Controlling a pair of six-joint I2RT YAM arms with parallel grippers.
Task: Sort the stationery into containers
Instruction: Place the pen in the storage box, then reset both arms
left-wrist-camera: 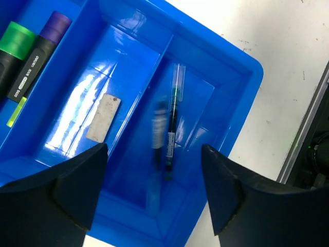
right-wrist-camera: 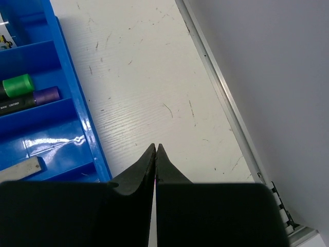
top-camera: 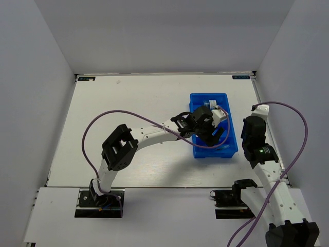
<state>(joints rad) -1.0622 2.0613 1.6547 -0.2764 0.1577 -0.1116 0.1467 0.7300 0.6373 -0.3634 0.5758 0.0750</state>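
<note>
The blue tray (top-camera: 195,149) lies right of the table's middle. My left gripper (left-wrist-camera: 154,190) is open above its near end compartment, nothing between the fingers. In that compartment lies a thin pen (left-wrist-camera: 172,123), and a second pen (left-wrist-camera: 157,154) beside it is blurred with motion. A whitish eraser (left-wrist-camera: 103,117) lies in the adjacent compartment. Beyond it lie a green-capped marker (left-wrist-camera: 15,46) and a purple-capped marker (left-wrist-camera: 43,49). My right gripper (right-wrist-camera: 156,149) is shut and empty over bare table right of the tray (right-wrist-camera: 82,113). The markers (right-wrist-camera: 18,85) and the eraser (right-wrist-camera: 20,169) also show in the right wrist view.
The table's right edge rail (right-wrist-camera: 221,92) and the grey side wall run close to my right gripper. The left arm's purple cable (top-camera: 97,123) loops over the table. A blue-white little box (top-camera: 209,104) sits in the tray's far compartment.
</note>
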